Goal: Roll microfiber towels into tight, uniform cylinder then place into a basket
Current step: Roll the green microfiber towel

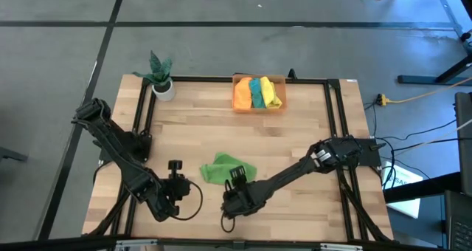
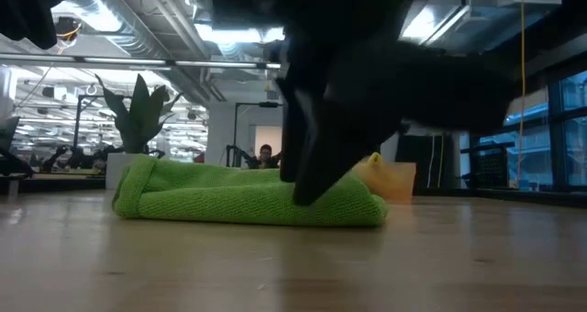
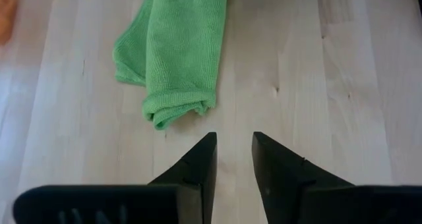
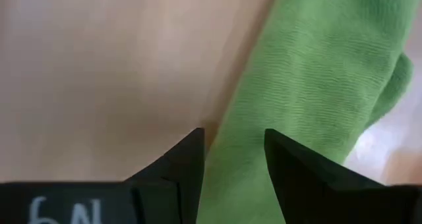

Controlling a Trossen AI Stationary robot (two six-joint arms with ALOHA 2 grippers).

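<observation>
A light green microfiber towel [image 1: 220, 167] lies loosely rolled into a long bundle on the wooden table, near the front middle [image 2: 220, 197]. My right gripper [image 1: 236, 176] stands open over the bundle's right part, pointing steeply down, with the cloth [image 4: 310, 85] showing between and under its fingers. My left gripper [image 1: 186, 184] waits open just off the towel's left end [image 3: 175, 115], touching nothing. The orange basket [image 1: 237, 80] at the far middle holds rolled orange, teal and yellow towels. My right gripper [image 4: 234, 151] hangs open over the green towel's long near edge [image 4: 231, 128], coming from above. One finger is beside the edge and the other over the cloth. Whether the fingertips touch the towel I cannot tell.
A white pot with a green plant [image 1: 161, 77] stands at the table's far left corner. A black frame [image 1: 335, 111] runs along the table's sides. Bare wood lies between the towel and the basket. A person sits far off in the room behind [image 2: 265, 153].
</observation>
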